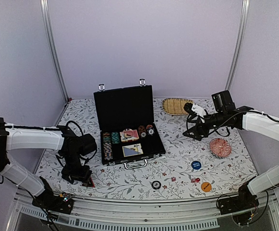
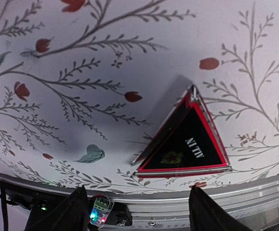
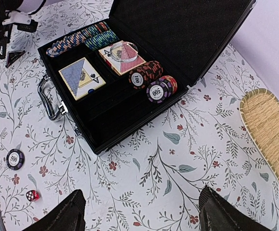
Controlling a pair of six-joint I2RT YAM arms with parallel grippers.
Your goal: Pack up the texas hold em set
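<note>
The black briefcase [image 1: 125, 108] of the texas hold em set stands open mid-table, lid upright. Chip rows [image 1: 107, 144], two card decks [image 3: 82, 77] and more chips [image 3: 151, 84] lie inside it. Loose on the cloth are a black chip [image 1: 156, 184], red dice [image 1: 195, 180], a blue disc [image 1: 196, 165] and an orange disc [image 1: 206, 186]. My left gripper [image 1: 82, 178] hangs open just short of a black-and-red triangular "ALL IN" plaque [image 2: 187, 144]. My right gripper [image 1: 191, 129] is open above bare cloth to the right of the case [image 3: 106, 125], holding nothing.
A woven straw mat [image 1: 176, 106] lies at the back right. A red patterned round dish [image 1: 220, 147] sits under the right arm. The table's metal front rail [image 2: 178, 204] runs right beside the plaque. Purple walls close in the sides and back.
</note>
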